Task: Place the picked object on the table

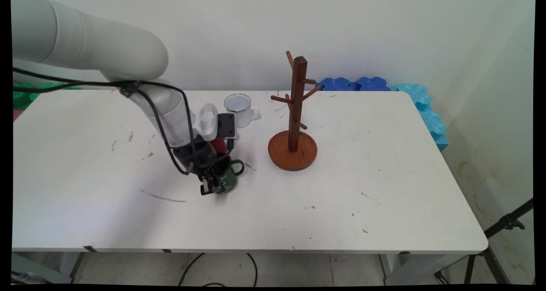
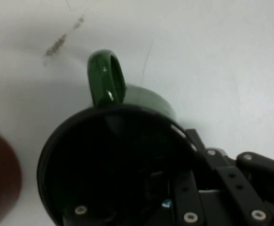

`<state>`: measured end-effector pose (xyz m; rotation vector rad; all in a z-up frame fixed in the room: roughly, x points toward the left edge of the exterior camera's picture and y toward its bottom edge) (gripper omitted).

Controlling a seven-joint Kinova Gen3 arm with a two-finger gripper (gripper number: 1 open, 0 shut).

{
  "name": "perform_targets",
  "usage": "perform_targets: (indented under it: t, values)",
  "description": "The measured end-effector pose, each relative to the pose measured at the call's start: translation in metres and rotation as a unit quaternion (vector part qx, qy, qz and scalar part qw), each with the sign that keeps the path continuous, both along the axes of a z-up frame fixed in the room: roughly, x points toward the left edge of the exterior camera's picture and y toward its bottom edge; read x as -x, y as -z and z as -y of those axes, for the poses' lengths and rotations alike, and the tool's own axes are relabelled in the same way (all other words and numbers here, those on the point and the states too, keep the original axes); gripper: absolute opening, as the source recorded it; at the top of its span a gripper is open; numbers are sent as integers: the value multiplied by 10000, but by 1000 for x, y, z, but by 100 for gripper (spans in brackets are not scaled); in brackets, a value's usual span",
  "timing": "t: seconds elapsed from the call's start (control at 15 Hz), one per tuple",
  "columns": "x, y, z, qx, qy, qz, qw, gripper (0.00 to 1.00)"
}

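A dark green mug (image 1: 229,180) with a black inside stands on the white table (image 1: 341,188), left of the wooden mug tree (image 1: 294,148). Its handle (image 2: 106,84) points away from the hand. My gripper (image 1: 212,187) reaches down onto the mug's near rim. In the hand view one finger (image 2: 183,193) is inside the mug (image 2: 148,99) and the other runs outside its wall, so the gripper (image 2: 200,183) is shut on the rim. A dark red object (image 1: 219,144) sits just behind the hand, mostly hidden by it.
A white enamel mug (image 1: 239,108) stands at the back, left of the mug tree's pegs (image 1: 298,86). Blue foam blocks (image 1: 422,107) line the table's far right corner. Black cables hang from the arm above the left half of the table.
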<state>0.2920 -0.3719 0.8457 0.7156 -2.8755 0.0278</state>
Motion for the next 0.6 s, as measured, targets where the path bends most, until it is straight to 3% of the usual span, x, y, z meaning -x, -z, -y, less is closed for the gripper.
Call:
perform_targets:
  t: [0.07,0.13,0.6]
  values:
    - [1,3,1,-2,0,-6,10000,0]
    - [3,4,2,-2,0,-11,10000,100]
    - [7,6,4,24,-11,-158,9999,100]
